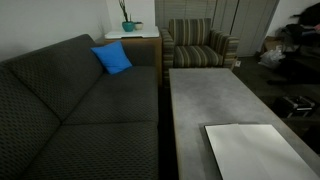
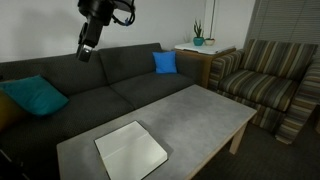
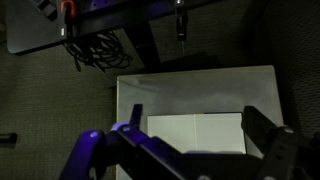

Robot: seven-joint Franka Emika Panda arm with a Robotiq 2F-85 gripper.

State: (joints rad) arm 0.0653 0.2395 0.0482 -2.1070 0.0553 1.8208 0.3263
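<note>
White sheet (image 1: pixel 258 150) lies flat at the near end of the table (image 1: pixel 205 95) in both exterior views, well below the pincer (image 2: pixel 86 52) hanging high near the sofa (image 2: pixel 100 85), while the wrist view frames it between spread, empty fingers (image 3: pixel 137 112).

The long grey table (image 1: pixel 200 100) has a plain, matt rectangular top, seen in both exterior views. 1 flat white sheet (image 1: pixel 255 150) lies directly on the table near one short end, its edges roughly in line with the table's. The wrist view shows the sheet from above, lying flat
</note>
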